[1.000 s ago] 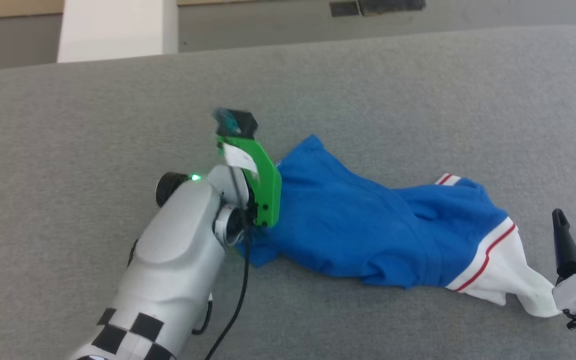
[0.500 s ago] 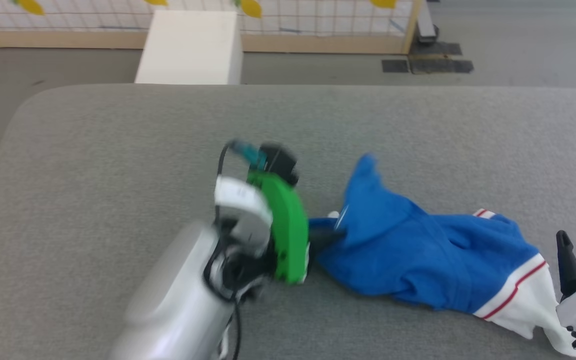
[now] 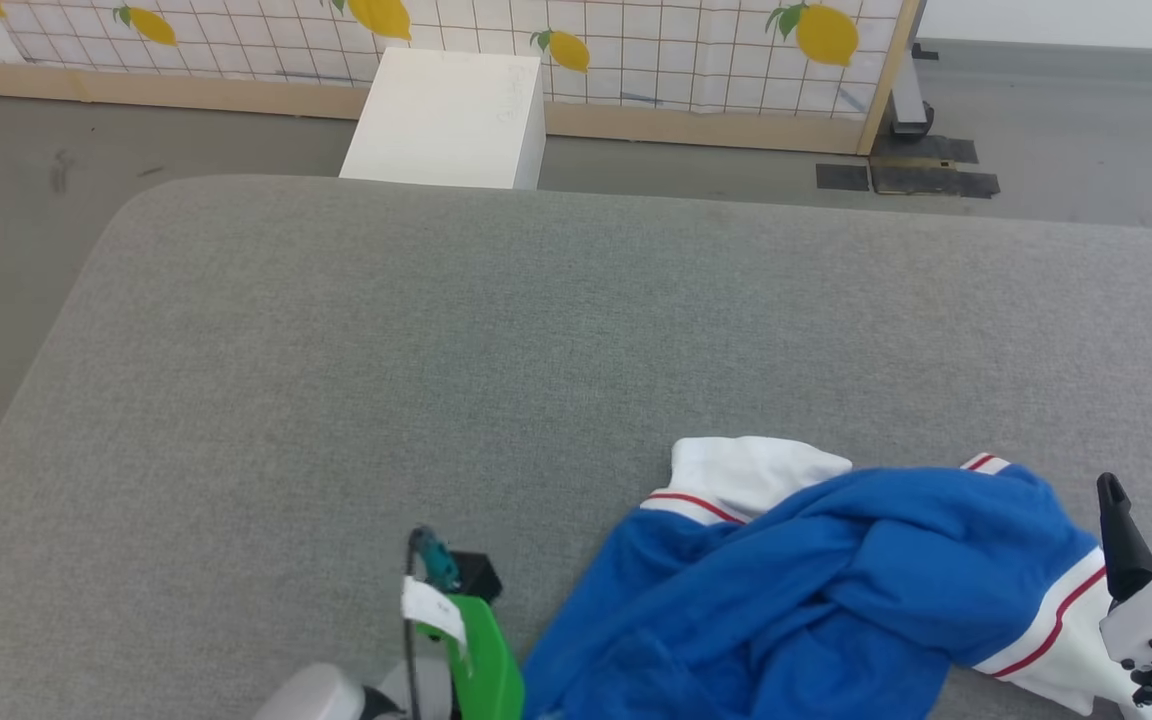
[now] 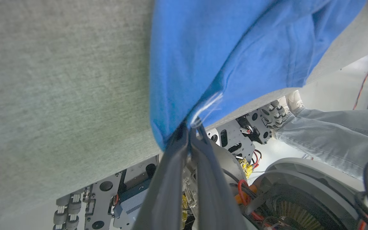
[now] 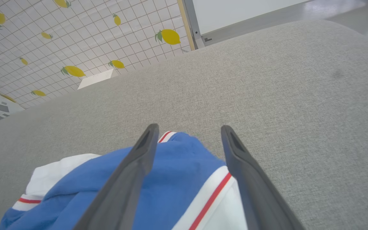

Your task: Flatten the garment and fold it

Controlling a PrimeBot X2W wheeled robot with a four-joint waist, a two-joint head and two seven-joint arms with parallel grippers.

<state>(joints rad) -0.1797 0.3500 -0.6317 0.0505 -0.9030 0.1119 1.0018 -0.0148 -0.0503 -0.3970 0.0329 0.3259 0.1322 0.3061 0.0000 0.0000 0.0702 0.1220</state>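
one white sleeve newly exposed, garment pulled nearer

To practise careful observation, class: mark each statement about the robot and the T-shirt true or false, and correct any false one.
1. The left gripper is shut on the blue fabric of the garment. True.
2. The right gripper is clamped on a white sleeve. False: it is open above the garment.
3. The garment lies flat and spread out. False: it is bunched on the grey surface.
4. A lemon-patterned wall stands beyond the grey surface. True.
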